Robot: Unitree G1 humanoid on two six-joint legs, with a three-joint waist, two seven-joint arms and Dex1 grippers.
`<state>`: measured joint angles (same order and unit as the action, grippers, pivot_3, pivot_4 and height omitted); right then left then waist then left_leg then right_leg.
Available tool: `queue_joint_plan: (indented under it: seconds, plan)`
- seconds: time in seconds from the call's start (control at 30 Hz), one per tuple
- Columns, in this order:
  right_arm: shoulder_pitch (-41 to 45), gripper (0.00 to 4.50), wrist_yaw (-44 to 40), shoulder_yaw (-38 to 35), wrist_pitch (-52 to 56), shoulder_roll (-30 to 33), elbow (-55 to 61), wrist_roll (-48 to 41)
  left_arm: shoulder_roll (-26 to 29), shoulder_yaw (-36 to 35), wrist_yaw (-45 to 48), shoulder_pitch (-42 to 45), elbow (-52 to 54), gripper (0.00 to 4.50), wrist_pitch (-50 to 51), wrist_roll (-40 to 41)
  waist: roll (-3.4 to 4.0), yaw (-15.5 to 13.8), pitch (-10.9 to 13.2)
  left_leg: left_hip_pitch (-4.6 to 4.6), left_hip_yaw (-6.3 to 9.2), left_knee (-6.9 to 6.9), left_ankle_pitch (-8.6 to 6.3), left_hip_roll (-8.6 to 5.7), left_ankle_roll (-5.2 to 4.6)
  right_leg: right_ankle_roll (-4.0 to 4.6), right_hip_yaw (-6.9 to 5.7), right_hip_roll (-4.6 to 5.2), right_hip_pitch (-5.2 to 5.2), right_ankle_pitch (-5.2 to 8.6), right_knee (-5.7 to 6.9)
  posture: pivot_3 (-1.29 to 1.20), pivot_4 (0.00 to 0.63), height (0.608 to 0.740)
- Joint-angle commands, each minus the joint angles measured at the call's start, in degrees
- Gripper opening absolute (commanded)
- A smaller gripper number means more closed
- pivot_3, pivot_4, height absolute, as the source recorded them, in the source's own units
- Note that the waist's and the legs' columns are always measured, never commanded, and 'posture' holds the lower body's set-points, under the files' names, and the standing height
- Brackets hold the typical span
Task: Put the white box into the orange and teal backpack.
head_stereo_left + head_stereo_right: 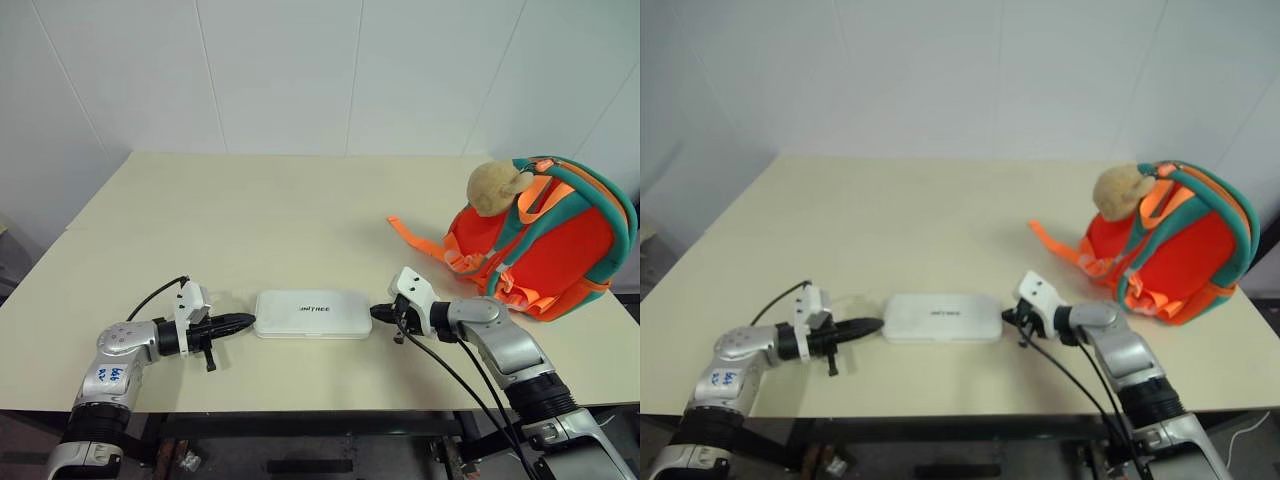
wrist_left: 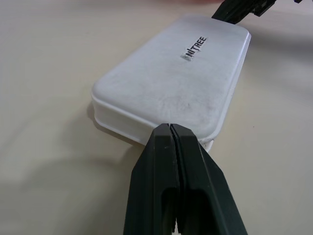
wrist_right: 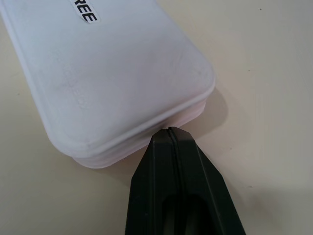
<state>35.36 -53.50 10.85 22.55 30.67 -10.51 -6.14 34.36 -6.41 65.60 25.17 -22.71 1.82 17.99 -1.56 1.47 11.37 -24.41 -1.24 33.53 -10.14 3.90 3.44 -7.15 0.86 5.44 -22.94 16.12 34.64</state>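
The table (image 1: 250, 220) is lying wide and pale, and the backpack (image 1: 560, 245) is sitting upright at its far right, well apart from the action, with a plush toy (image 1: 495, 187) perching on its top and a loose strap (image 1: 415, 238) trailing toward the middle. Whether its mouth is standing open I cannot tell: the teal rim is showing, but any zip or gap is facing away from the head camera, and its right edge is running close to the frame's border.

Nearer the front edge, the box (image 1: 313, 314) is lying flat, lettering up, nowhere near the bag yet. This is looking like the pick-up step, and an unusual one (no pinch at all). The left gripper (image 1: 245, 322) is pointing its fingers, pressed together, at the box's left end; the right gripper (image 1: 377, 312) is doing the same at the right end, fingers likewise together. In each wrist view the tip is sitting right at the box's rim, though whether it is actually pressing or just beside it is hard to make out.

My read: the next move is calling for an even squeeze from both ends, then a level lift and a carry rightward to the bag. Uneven pressure could be letting the box pivot or slip out.
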Motion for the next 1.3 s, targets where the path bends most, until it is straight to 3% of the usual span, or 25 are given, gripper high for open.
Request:
queue_joint_plan:
  seconds: [0.03, 0.4, 0.47, 0.6, 0.67, 0.87, 0.97, 1.3]
  plan:
    - [0.9, 0.00, -1.2, -0.7, -0.5, 0.1, 2.3, -1.1, -1.1, 1.1, 0.3, 0.1, 1.8, 0.04, -0.4, 0.4, 0.00, 0.0, 0.0, 0.00, 0.00, 0.00, 0.00, 0.00, 0.00, 0.00, 0.00, 0.00, 0.00, 0.00, 0.00, 0.00, 0.150, 0.740]
    - [-1.8, 0.00, -3.9, -3.8, 4.5, 7.2, 5.0, -3.0, 7.2, -3.9, 1.8, -0.6, 1.6, 0.04, 2.7, 2.6, 0.00, 0.1, 0.0, -0.02, -0.02, -0.06, 0.00, 0.00, 0.00, 0.02, 0.02, 0.01, -0.06, 0.01, -0.04, 0.00, 0.150, 0.740]
    - [-1.2, 0.36, -5.9, -5.4, 8.2, 9.1, 5.5, -5.4, 8.2, -6.9, 1.8, -0.3, 3.0, 0.00, 9.8, 7.3, 0.00, 0.1, 0.0, -0.02, -0.04, -0.10, 0.00, 0.00, 0.01, 0.03, 0.05, 0.01, -0.09, 0.02, -0.05, 0.00, 0.150, 0.740]
    - [0.3, 1.59, -9.3, -7.1, 17.1, 12.1, 8.5, -10.3, 11.4, -9.3, 4.4, -0.6, 8.4, 0.92, 32.0, 18.9, -0.01, 0.2, 0.0, -0.07, -0.05, -0.12, -0.01, 0.01, 0.00, 0.04, 0.07, 0.00, -0.16, 0.03, -0.03, 0.00, 0.150, 0.740]
    - [1.0, 2.29, -10.8, -7.0, 20.8, 13.5, 9.7, -12.0, 12.7, -8.8, 4.5, 0.0, 8.1, 1.55, 36.9, 19.9, 0.01, 0.2, 0.0, -0.10, -0.06, -0.14, 0.00, 0.01, 0.00, 0.03, 0.11, 0.00, -0.24, 0.04, 0.00, 0.00, 0.150, 0.740]
    - [8.5, 4.39, -6.6, -10.7, 39.0, 9.8, 6.8, -19.8, 13.9, -4.8, 6.1, 4.2, 2.1, 3.45, 45.6, 18.6, 0.00, 0.2, 0.0, -0.13, -0.11, -0.07, 0.00, 0.01, 0.00, 0.55, 0.20, -0.01, -0.42, 0.35, 0.21, 0.00, 0.150, 0.740]
    - [10.7, 4.50, -4.2, -11.0, 43.8, 8.1, 5.5, -21.1, 13.3, -1.8, 7.0, 6.4, -1.4, 4.44, 46.2, 16.6, 0.00, 0.1, 0.0, -0.16, -0.14, 0.00, 0.01, 0.01, 0.00, 0.57, 0.25, -0.02, -0.47, 0.36, 0.32, 0.00, 0.150, 0.740]
    - [11.0, 4.50, -0.5, -7.2, 48.8, 5.7, 4.4, -22.3, 7.5, 0.6, 0.5, 14.1, -11.3, 4.48, 58.4, 15.2, -0.01, -0.1, 0.0, -0.81, -0.13, 0.35, -0.06, -0.02, -0.06, 0.12, 0.24, -0.04, -0.95, 0.14, 0.56, 0.00, 0.150, 0.740]
